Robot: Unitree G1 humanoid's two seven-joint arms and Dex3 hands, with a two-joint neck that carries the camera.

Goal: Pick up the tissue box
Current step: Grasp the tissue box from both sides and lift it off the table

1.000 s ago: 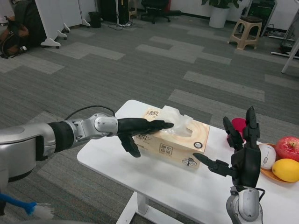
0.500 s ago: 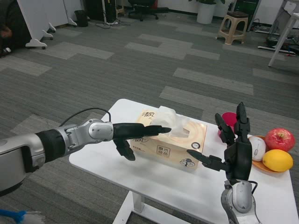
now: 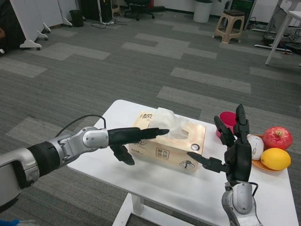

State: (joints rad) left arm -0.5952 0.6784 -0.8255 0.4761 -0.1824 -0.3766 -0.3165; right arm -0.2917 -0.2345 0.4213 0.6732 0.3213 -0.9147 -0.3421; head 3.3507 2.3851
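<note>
Grey patchwork carpet (image 3: pixel 155 61); beige stool (image 3: pixel 229 24)

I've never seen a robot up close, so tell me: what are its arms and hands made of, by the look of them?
Each forearm is a rounded silver shell with a shiny, metal-like finish. The left arm has a black band partway up and a thin black cable looping above the wrist. The left hand and right hand are matte black, with long, slim, jointed fingers. The right forearm carries a round silver cap near the wrist.

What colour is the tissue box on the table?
The tissue box is pale orange-beige with cream patches and dark print, seen in the head view.
</note>
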